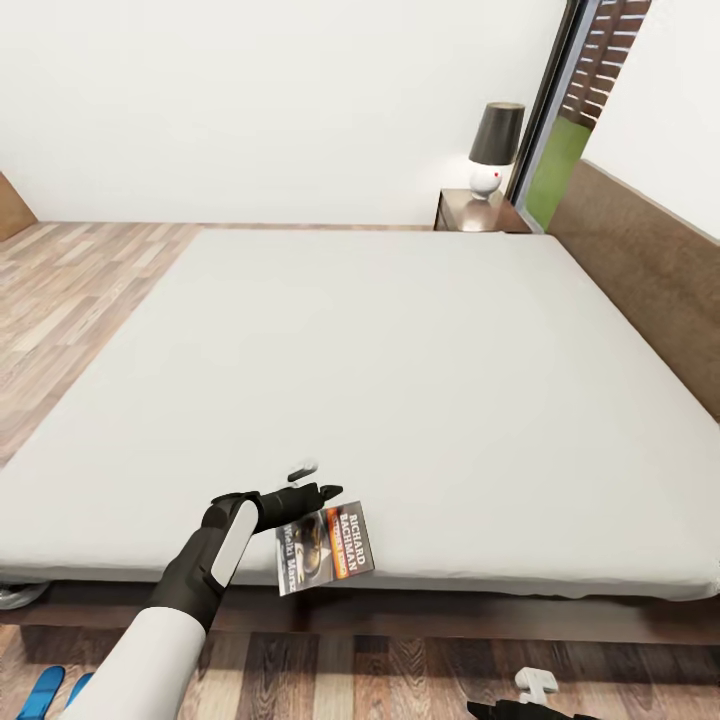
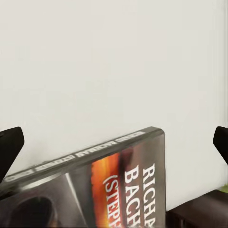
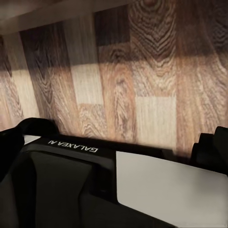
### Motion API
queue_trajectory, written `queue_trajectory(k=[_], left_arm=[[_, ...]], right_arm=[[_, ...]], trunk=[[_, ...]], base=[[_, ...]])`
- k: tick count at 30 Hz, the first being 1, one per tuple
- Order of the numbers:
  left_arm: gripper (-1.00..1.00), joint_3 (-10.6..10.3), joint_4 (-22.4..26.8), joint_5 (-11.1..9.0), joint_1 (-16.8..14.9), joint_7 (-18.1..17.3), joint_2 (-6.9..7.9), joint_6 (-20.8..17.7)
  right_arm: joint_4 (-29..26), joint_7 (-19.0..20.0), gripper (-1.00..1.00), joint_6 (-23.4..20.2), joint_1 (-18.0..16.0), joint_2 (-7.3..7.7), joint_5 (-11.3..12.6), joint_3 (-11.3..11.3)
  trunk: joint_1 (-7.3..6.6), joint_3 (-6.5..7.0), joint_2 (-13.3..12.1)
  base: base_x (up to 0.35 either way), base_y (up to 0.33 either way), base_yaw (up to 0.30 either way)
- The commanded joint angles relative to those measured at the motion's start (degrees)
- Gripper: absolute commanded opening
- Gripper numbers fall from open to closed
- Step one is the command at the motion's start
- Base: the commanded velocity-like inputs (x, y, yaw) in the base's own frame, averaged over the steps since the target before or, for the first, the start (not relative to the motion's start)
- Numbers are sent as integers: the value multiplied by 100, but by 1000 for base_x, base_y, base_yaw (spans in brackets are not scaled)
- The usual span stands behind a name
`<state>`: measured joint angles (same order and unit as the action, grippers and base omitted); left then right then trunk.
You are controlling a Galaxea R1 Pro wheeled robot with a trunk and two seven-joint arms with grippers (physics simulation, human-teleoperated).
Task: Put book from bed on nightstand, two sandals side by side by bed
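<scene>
The book point(image 1: 325, 548), dark with an orange band and white "Richard Bachman" lettering, lies at the near edge of the pale grey bed point(image 1: 400, 380), partly overhanging it. My left gripper point(image 1: 312, 480) hovers just beyond the book's far edge, open. In the left wrist view the book point(image 2: 118, 185) sits low between the widely spread fingertips point(image 2: 9, 147). Two blue sandals point(image 1: 45, 690) lie on the floor at the bottom left, beside my left arm. The nightstand point(image 1: 470, 212) stands past the bed's far right corner. My right gripper point(image 1: 520, 700) hangs low over the floor, fingers apart.
A lamp point(image 1: 494, 145) with a dark shade stands on the nightstand. The brown headboard point(image 1: 650, 270) runs along the bed's right side, with a dark-framed window point(image 1: 560, 130) behind it. Wood-plank floor point(image 1: 70, 290) lies left of the bed and in front of its dark base point(image 1: 450, 615).
</scene>
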<state>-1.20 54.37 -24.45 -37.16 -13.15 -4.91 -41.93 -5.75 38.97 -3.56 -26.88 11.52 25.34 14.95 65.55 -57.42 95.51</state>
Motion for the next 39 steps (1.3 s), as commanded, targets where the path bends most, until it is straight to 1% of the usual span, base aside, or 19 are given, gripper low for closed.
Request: queue_trajectory(k=[1, 34, 35, 36, 37, 39], left_arm=[[100, 6, 4, 4, -2, -13, -1, -26], [100, 17, 10, -4, -2, -43, 2, -43], [100, 69, 11, -72, -2, -129, 10, -58], [100, 83, 12, -99, -2, -160, 13, -62], [100, 119, 12, -180, -2, -241, 24, -68], [100, 179, 17, -370, -2, -422, 112, -79]], right_arm=[[-6, 15, 100, -35, -1, 4, 59, 35], [3, 6, 100, -31, -1, -1, 50, 35], [3, 6, 100, -31, -5, -1, 50, 35], [3, 6, 100, -31, -4, -1, 50, 35], [3, 6, 100, -30, -3, 1, 50, 35], [3, 6, 100, -32, -2, 0, 50, 35]], trunk=[[-23, 15, -40], [-748, 607, -1363], [-770, 625, -1404], [-792, 643, -1444], [-814, 661, -1484], [-858, 697, -1564]], base=[[0, 0, 0], [0, 0, 0], [0, 0, 0], [0, 0, 0], [0, 0, 0], [0, 0, 0]])
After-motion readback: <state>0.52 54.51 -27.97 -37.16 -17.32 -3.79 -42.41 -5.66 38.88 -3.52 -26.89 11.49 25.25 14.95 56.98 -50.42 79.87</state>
